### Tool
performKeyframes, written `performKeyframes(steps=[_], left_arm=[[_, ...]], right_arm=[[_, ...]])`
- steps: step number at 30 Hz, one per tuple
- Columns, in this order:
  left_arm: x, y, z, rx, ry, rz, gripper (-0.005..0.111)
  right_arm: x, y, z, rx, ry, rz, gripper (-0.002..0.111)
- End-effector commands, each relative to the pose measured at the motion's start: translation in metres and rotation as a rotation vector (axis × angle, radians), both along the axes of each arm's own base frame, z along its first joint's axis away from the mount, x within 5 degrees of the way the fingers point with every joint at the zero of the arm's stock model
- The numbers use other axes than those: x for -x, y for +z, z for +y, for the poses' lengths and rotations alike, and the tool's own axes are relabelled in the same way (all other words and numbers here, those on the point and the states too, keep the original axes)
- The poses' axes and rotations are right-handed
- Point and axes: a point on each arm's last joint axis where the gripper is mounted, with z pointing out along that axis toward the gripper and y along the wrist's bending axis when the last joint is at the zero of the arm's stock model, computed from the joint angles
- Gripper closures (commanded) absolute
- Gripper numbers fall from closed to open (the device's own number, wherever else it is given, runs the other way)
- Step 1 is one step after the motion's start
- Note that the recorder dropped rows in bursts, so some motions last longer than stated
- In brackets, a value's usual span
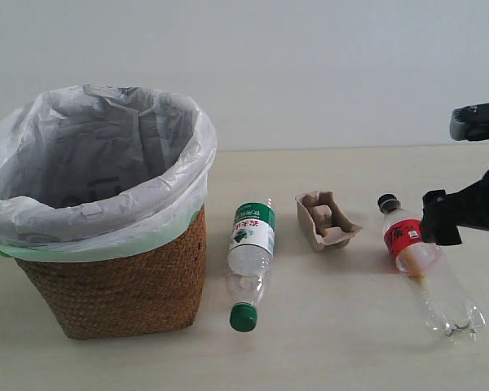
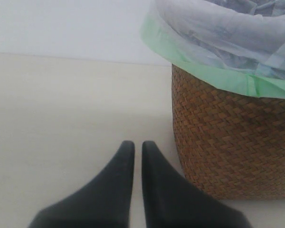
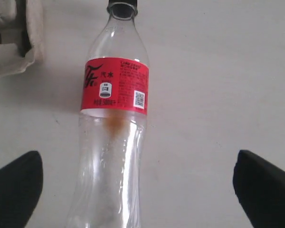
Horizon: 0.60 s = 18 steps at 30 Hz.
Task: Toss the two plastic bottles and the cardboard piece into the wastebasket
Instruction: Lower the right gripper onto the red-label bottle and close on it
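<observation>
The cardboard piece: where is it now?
In the exterior view the cardboard piece lies on the table right of centre, between the green-capped bottle and the red-labelled bottle, touching neither.

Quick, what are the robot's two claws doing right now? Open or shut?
Left gripper: shut, holding nothing.
Right gripper: open wide, one finger on each side of the red-label bottle, not gripping it.

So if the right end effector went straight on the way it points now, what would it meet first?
Probably the red-label bottle: the open right end effector is lined up on its clear body, lying on the table. How far off is unclear.
</observation>
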Motion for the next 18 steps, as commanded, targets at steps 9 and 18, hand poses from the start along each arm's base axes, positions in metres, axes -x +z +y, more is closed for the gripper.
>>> performKeyframes(steps=[9, 18], left_arm=[[0.000, -0.001, 0.000, 0.006, 0.006, -0.002, 0.101], [0.000, -0.001, 0.000, 0.006, 0.006, -0.002, 0.101]], right_arm=[[-0.030, -0.057, 0.006, 0.011, 0.039, 0.045, 0.004], [-0.038, -0.080, 0.007, 0.014, 0.052, 0.056, 0.004]])
